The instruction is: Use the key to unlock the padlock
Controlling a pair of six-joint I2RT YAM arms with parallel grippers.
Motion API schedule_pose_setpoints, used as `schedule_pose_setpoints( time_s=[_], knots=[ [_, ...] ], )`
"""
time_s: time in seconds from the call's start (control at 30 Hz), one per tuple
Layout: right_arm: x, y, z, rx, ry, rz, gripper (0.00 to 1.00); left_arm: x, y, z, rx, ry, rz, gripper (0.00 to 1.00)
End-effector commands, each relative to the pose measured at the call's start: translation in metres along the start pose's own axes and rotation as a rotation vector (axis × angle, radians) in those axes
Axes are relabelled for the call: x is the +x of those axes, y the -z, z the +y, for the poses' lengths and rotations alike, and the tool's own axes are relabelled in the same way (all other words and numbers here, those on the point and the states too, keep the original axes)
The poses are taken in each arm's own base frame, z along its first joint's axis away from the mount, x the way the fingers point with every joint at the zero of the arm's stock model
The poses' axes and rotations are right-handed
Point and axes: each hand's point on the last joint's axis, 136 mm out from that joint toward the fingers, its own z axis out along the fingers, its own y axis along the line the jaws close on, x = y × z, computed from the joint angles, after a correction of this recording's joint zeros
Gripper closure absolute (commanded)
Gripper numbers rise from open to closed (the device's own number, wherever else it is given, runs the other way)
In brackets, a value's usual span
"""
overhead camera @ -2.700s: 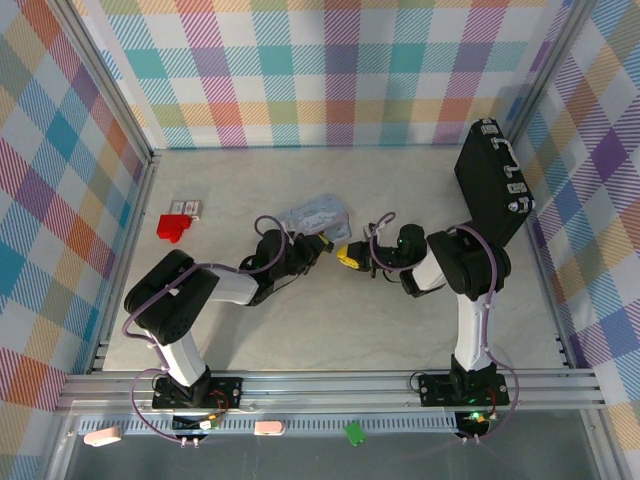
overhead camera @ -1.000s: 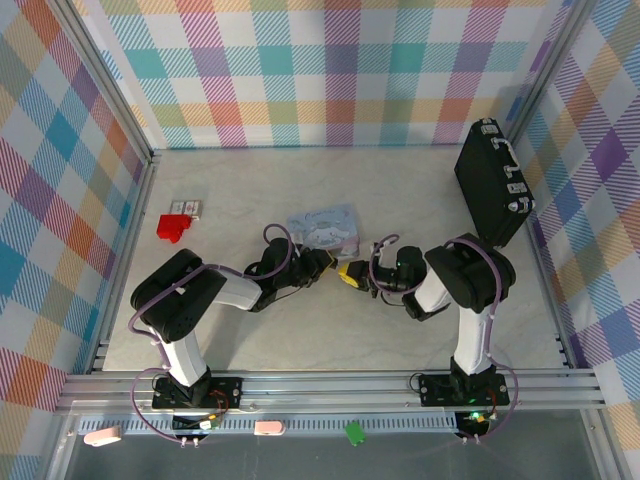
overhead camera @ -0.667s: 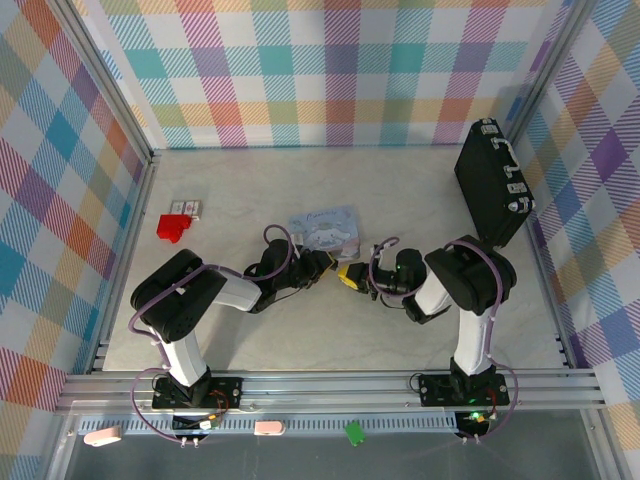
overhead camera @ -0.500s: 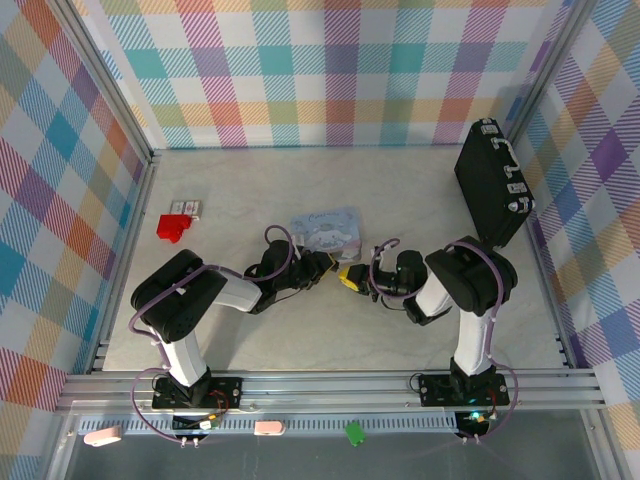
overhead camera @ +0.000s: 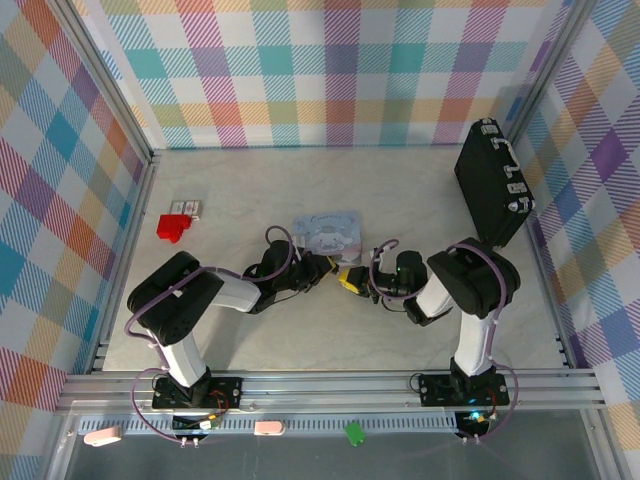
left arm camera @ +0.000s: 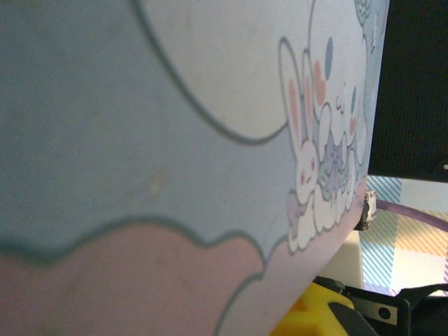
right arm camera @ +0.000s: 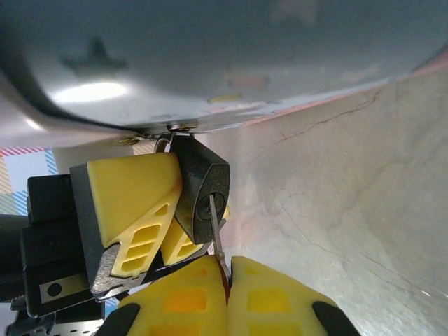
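Note:
In the right wrist view the padlock [right arm camera: 203, 187], a small black block with a silvery shackle at its top, sits clamped between the left gripper's yellow fingers [right arm camera: 133, 199]. My right gripper [right arm camera: 227, 280] is shut on the key [right arm camera: 217, 241], and the thin blade's tip is in the padlock's keyhole. The light blue cartoon tin [right arm camera: 210, 56] hangs just above the lock, which hooks onto its edge. From above, the left gripper [overhead camera: 324, 268] and right gripper [overhead camera: 352, 280] meet tip to tip in front of the tin [overhead camera: 328, 229]. The left wrist view is pressed close to the tin's printed lid [left arm camera: 175, 140].
A black case [overhead camera: 492, 185] leans against the right wall. A red block [overhead camera: 172, 228] and a small pale box [overhead camera: 186, 208] lie at the far left. Plaid walls [overhead camera: 70, 150] enclose the marble table [overhead camera: 330, 330].
Since 2.7 s ago the tin has turned from tilted to nearly square, and both grippers have shifted slightly toward the near edge. Over the last second almost nothing has moved.

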Motion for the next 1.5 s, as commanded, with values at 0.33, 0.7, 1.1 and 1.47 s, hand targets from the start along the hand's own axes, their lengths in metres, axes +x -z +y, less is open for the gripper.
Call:
schedule_pose_setpoints(
  time_s=[0.33, 0.7, 1.1, 1.47],
  knots=[
    [-0.015, 0.010, 0.007, -0.057, 0.057, 0.042, 1.00, 0.020, 0.006, -0.028, 0.074, -0.045, 0.111, 1.00],
    [-0.035, 0.007, 0.007, -0.082, 0.054, 0.020, 1.00, 0.029, 0.008, -0.052, 0.118, -0.093, 0.174, 1.00],
    [-0.060, 0.008, 0.006, -0.086, 0.049, -0.034, 0.97, 0.036, 0.006, -0.061, 0.136, -0.112, 0.197, 1.00],
    [-0.064, 0.011, -0.001, -0.074, 0.019, -0.073, 0.91, 0.028, 0.003, -0.055, 0.127, -0.080, 0.148, 1.00]
  ],
)
